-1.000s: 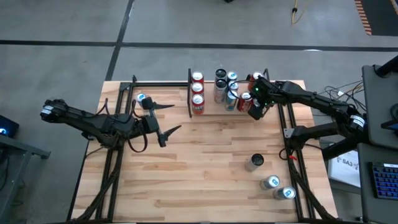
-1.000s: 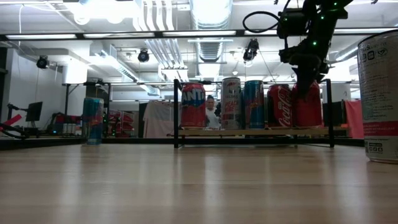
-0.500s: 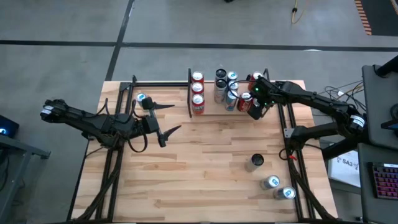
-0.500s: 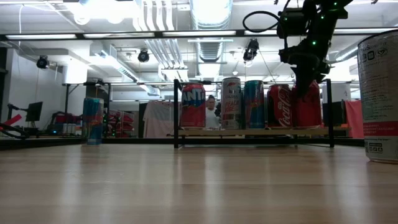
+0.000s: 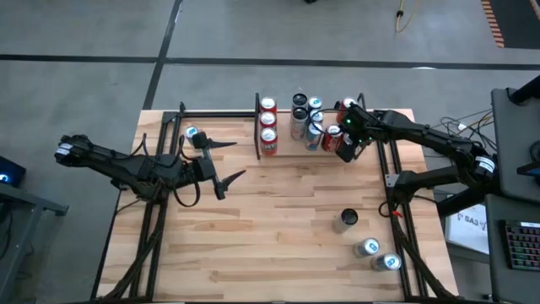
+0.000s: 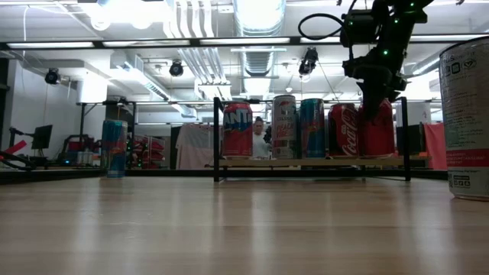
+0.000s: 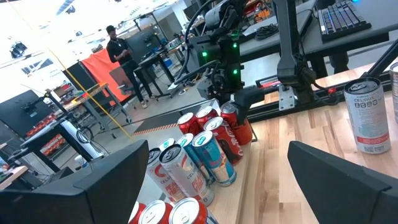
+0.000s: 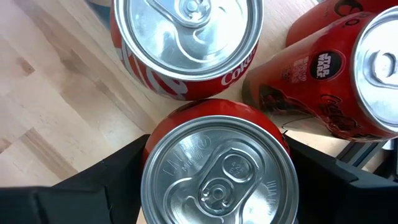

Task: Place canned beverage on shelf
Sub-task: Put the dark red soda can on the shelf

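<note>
Gripping red can [image 8: 217, 177] — right gripper [image 5: 347, 145], shelf [image 6: 306, 162].

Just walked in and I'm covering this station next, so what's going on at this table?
The robot is stocking drink cans on the small wooden shelf at the table's far edge. The right gripper is down at the shelf's right end with its jaws around a red can, beside several cans already standing there. The left gripper waits over the table's left side, jaws open and empty, near a lone blue can. Three more cans stand at the near right.
</note>
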Tool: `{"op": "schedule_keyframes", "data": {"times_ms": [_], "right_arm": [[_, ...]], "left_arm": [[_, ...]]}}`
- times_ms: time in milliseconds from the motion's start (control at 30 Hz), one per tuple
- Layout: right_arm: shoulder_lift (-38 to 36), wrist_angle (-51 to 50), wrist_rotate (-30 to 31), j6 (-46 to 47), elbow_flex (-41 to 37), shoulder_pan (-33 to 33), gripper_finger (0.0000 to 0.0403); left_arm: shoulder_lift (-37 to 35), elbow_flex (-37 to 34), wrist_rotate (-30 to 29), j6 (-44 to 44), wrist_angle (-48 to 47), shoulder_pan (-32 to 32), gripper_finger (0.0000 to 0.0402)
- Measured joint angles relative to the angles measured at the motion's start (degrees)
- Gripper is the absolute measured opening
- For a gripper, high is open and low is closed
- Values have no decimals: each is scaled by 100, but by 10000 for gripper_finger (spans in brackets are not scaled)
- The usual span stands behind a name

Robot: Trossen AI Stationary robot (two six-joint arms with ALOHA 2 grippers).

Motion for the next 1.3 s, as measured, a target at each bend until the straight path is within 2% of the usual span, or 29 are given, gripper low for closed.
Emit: {"op": "schedule_keyframes", "data": {"times_ms": [1300], "right_arm": [[0, -290, 13, 296, 225, -2, 292]], "left_arm": [[0, 0, 2, -2, 0, 0, 368]]}}
